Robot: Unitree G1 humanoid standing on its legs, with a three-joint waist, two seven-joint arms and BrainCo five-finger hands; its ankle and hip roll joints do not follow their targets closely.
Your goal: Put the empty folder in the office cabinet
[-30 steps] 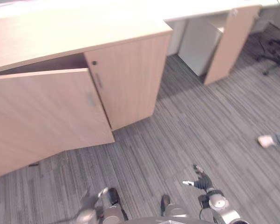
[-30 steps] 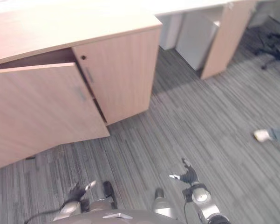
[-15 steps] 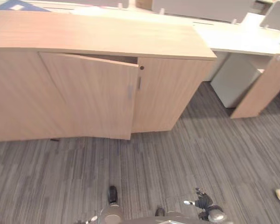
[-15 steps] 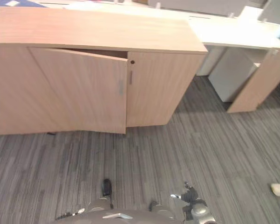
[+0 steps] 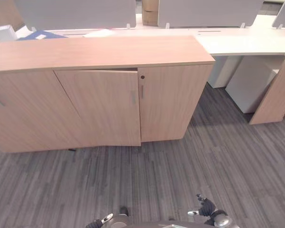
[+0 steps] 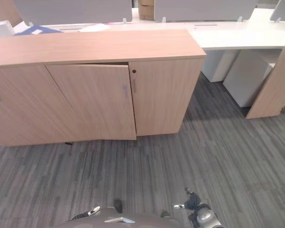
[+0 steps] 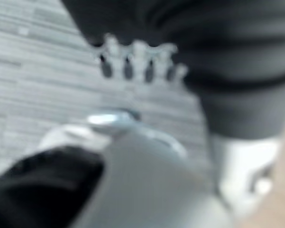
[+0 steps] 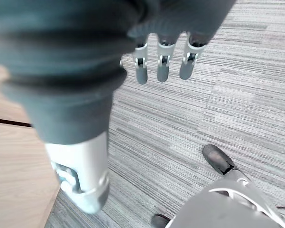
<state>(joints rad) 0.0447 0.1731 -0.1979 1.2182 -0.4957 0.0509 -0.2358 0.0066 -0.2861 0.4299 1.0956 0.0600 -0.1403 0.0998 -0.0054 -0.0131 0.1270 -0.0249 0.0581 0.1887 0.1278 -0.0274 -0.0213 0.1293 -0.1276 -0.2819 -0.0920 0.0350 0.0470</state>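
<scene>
The wooden office cabinet [image 5: 170, 102] stands ahead of me across the carpet. Its middle door [image 5: 104, 107] is ajar, with a dark gap along its top edge. A flat blue thing, perhaps the folder [image 5: 38, 34], lies on the desk behind the cabinet's left end. My left hand [image 5: 98, 222] hangs low at my side with relaxed fingers [image 7: 133, 61] and nothing in it. My right hand [image 5: 206, 209] also hangs low over the carpet, its fingers [image 8: 163, 64] straight and empty. Both hands are far from the cabinet.
A white desk [image 5: 246, 42] runs to the right of the cabinet, with a white pedestal [image 5: 253, 83] and a wooden side panel [image 5: 275, 95] under it. Grey partition screens [image 5: 76, 12] and a cardboard box [image 5: 151, 10] stand behind. Striped grey carpet [image 5: 180, 175] lies between me and the cabinet.
The camera has swung round and up, so the cabinet now shows head-on and farther off. A person's shoe at the right has left the picture. Both hands stay low.
</scene>
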